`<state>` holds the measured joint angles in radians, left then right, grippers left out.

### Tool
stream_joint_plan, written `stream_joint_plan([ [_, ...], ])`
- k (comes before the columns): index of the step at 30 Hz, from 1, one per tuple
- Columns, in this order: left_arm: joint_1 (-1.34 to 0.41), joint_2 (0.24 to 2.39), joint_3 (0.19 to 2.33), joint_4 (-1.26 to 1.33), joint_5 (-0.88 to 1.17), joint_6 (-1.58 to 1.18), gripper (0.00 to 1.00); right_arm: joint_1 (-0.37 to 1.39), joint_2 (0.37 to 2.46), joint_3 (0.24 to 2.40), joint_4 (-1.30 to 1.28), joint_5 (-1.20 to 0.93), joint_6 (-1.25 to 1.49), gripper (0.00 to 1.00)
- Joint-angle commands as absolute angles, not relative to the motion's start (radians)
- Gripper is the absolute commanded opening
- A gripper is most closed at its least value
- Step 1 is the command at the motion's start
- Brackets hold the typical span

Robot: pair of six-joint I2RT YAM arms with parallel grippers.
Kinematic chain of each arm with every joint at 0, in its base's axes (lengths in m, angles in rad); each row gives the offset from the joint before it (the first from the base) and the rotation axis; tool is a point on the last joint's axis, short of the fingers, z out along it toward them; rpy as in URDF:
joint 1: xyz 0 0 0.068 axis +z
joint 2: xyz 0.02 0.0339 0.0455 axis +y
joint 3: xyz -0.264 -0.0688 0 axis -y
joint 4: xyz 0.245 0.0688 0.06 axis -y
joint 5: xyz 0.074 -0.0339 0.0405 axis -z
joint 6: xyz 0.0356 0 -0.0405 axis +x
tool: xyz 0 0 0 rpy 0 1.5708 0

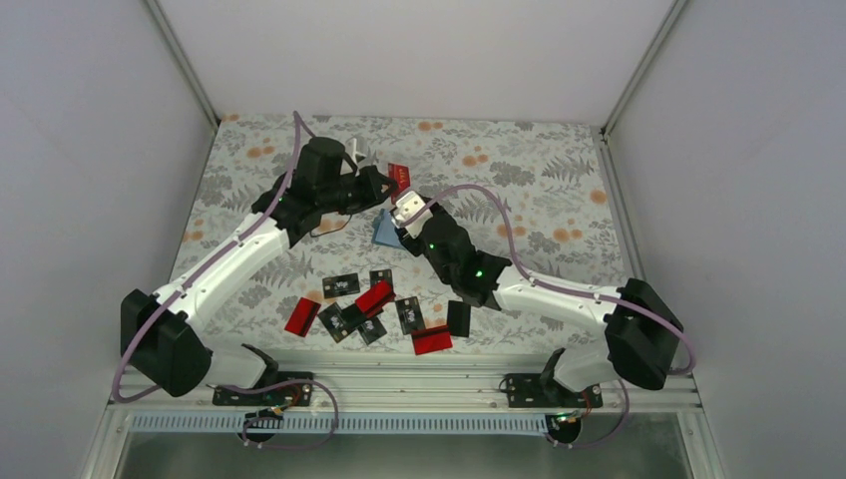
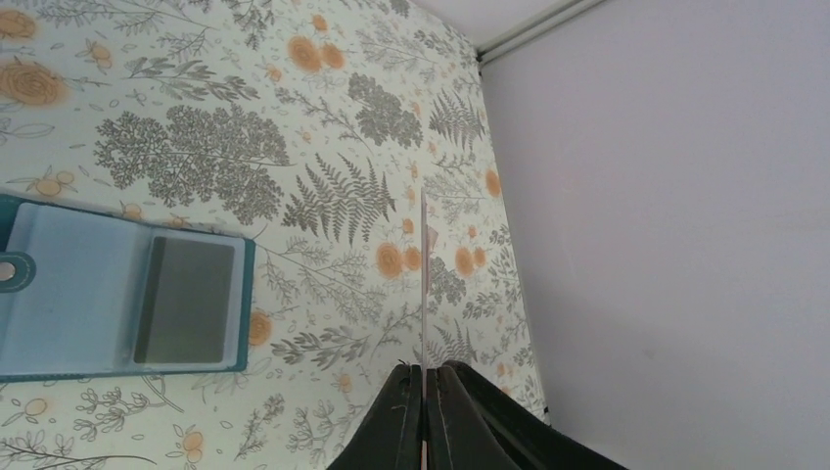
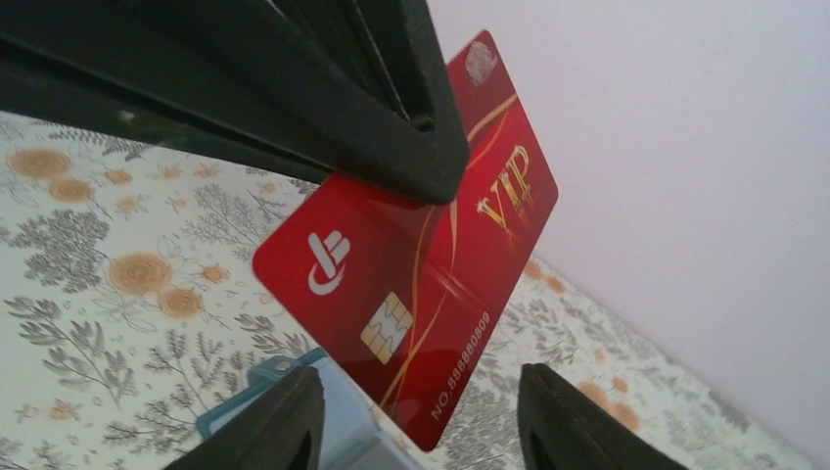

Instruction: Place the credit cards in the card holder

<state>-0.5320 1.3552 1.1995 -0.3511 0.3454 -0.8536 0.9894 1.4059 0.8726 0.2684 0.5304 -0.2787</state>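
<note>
My left gripper is shut on a red credit card and holds it in the air. In the left wrist view the card shows edge-on between the shut fingers. The teal card holder lies open on the table just below, and it shows at the left of the left wrist view. My right gripper is open beside the held card. In the right wrist view the red card, marked VIP, hangs with its lower corner between my open right gripper, above the holder.
Several loose cards lie near the table's front edge, among them a black one, red ones and a black one. White walls close the table at the back and both sides.
</note>
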Motion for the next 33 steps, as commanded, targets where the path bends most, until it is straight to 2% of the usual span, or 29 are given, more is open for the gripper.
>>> stream_joint_plan([
  [1, -0.526, 1.366, 1.236, -0.369, 0.336, -0.824, 0.02, 1.003, 1.368, 0.886, 0.277, 0.53, -0.223, 0.56],
  [2, -0.524, 1.367, 1.239, -0.372, 0.33, -0.815, 0.02, 0.996, 1.359, 0.889, 0.262, 0.508, -0.189, 0.61],
  [9, -0.512, 1.36, 1.237, -0.365, 0.259, -0.7, 0.02, 0.855, 1.293, 0.934, 0.098, 0.239, 0.059, 0.67],
  [13, -0.502, 1.377, 1.246, -0.349, 0.287, -0.616, 0.02, 0.727, 1.253, 0.946, 0.036, 0.016, 0.204, 0.81],
  [21, -0.483, 1.387, 1.218, -0.298, 0.318, -0.527, 0.02, 0.476, 1.263, 1.003, -0.079, -0.478, 0.359, 0.83],
  [23, -0.481, 1.39, 1.217, -0.296, 0.341, -0.508, 0.02, 0.43, 1.256, 0.994, -0.073, -0.595, 0.395, 0.86],
  [26, -0.48, 1.386, 1.209, -0.278, 0.407, -0.48, 0.02, 0.395, 1.266, 1.002, -0.087, -0.682, 0.438, 0.89],
  [33, -0.475, 1.356, 1.139, -0.193, 0.513, -0.445, 0.02, 0.351, 1.274, 0.957, -0.033, -0.83, 0.489, 0.86],
])
